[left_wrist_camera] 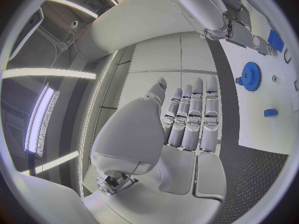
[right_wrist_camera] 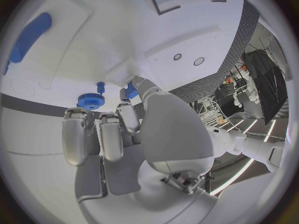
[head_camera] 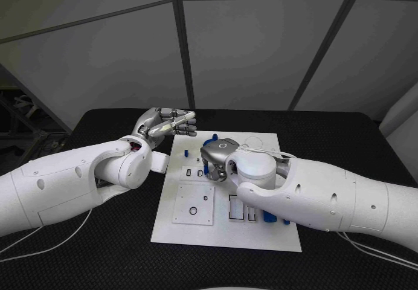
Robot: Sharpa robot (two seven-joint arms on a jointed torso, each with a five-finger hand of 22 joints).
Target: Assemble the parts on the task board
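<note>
My right hand [head_camera: 220,158] is down over the task board [head_camera: 228,238], fingers curled; I cannot tell whether they hold the small blue part [right_wrist_camera: 131,90] at their tips. My left hand [head_camera: 165,124] hovers empty, fingers straight, beside the board's far edge. I should move slowly and keep clear of the blue gear [right_wrist_camera: 91,101] nearby.

Task board [head_camera: 228,232]: smooth white plate, matt. Blue gear [left_wrist_camera: 251,76] on it: plastic-looking, toothed rim. Black table [head_camera: 104,257] beneath: rough woven texture. Left hand [left_wrist_camera: 187,117]: silvery metallic finish.
</note>
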